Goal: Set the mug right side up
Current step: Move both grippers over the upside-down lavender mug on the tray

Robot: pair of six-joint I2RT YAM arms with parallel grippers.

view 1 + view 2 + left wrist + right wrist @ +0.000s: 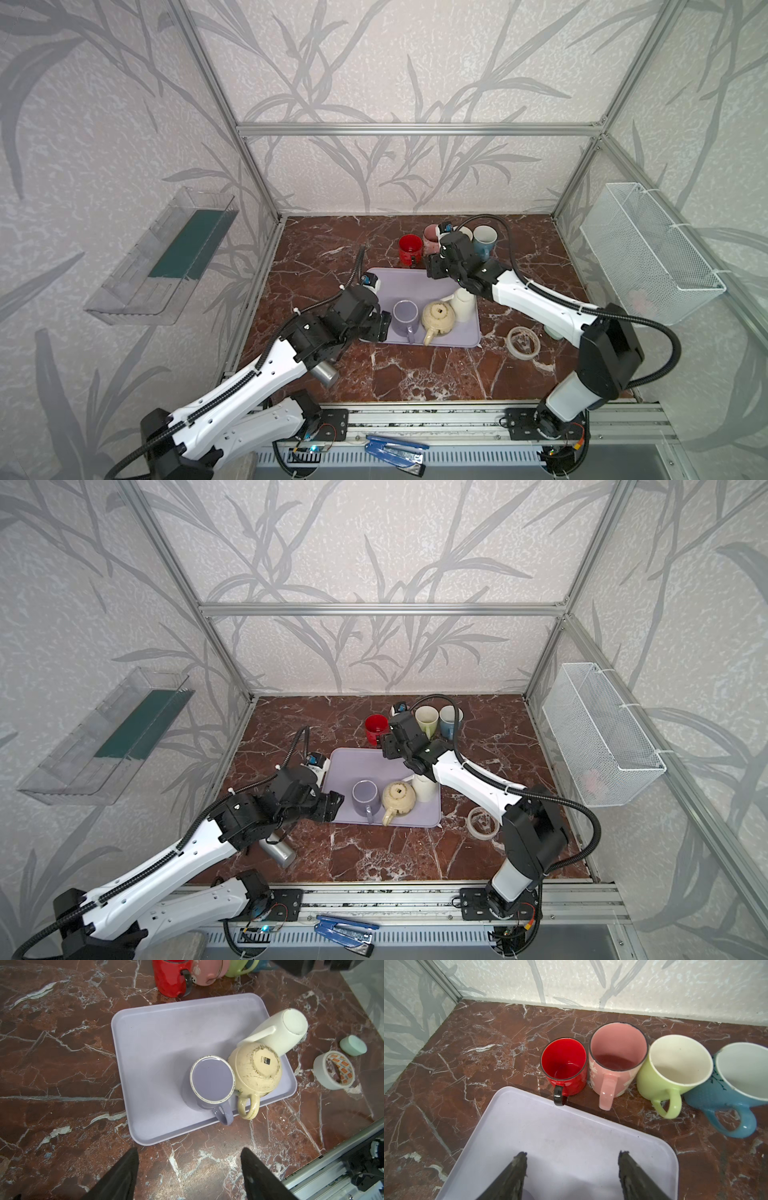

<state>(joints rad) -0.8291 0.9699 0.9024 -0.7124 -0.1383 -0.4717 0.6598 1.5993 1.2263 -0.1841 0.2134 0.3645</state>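
Note:
Three mugs stand bottom up on the lilac tray [386,282] [166,1043]: a lilac mug [405,316] [212,1080], a cream mug [438,318] [257,1068] and a white mug [463,303] [280,1028] that leans on the cream one. My left gripper [380,328] [190,1150] is open and empty, just off the tray's left front edge, near the lilac mug. My right gripper [432,270] [572,1153] hangs open and empty over the tray's far edge. Just beyond it stands an upright red mug [410,247] [563,1066].
Pink [616,1053], green [675,1064] and blue [737,1076] mugs stand upright in a row beside the red one. A tape roll [524,341] and a mint object [353,1045] lie right of the tray. A metal cylinder [324,372] lies under my left arm.

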